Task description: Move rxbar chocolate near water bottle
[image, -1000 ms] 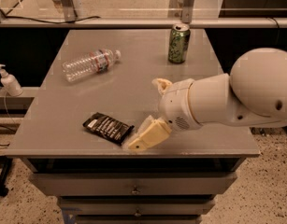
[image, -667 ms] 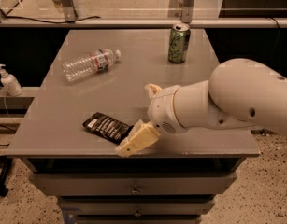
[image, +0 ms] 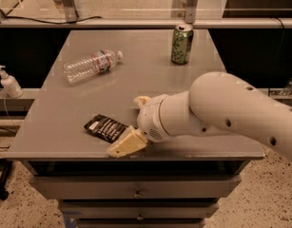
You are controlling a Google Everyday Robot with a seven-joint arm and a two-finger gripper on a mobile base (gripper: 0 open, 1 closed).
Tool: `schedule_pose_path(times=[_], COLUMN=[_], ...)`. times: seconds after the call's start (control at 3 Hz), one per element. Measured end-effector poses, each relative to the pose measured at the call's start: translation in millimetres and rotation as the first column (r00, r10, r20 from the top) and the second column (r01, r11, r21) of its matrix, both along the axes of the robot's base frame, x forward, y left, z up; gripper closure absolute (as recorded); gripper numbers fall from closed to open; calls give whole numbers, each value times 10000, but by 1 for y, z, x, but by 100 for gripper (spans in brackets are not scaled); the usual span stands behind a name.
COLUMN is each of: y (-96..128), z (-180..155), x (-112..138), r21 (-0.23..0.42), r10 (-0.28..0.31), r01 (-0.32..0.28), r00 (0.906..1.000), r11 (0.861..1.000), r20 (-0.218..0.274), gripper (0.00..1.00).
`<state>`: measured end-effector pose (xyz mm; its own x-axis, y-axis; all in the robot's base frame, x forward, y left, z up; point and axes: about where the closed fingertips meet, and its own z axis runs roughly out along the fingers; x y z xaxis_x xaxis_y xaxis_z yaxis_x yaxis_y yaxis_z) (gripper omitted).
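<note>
Rxbar chocolate (image: 105,128) | lies flat near counter (image: 150,80) front edge, well apart from water bottle (image: 91,65) | likely light, thin, slick wrapper (little height to catch), so pinch across narrow width | hand (image: 134,123) spread open, empty, just beside bar's right end

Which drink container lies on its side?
The clear water bottle, at the far left; the green can stands upright. The hand is near the front edge, beside the snack bar.

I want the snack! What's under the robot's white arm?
A flat dark snack-bar wrapper with white lettering lies on the grey table, its right end beside the open cream gripper near the front edge. The white arm hides the tabletop beneath it.
</note>
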<state>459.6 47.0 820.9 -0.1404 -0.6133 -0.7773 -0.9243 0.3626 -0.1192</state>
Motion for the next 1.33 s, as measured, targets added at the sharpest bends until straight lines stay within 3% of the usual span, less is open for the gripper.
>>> schedule_pose_path(times=[1.0,1.33], y=[6,6], z=[-3,-2], x=[6,6], r21=[38,38], r10=[-348,-349], r01=[349,351], r00=[9988,9988], r11=[9994,9994], r20=[-356,-356], gripper=[87,100])
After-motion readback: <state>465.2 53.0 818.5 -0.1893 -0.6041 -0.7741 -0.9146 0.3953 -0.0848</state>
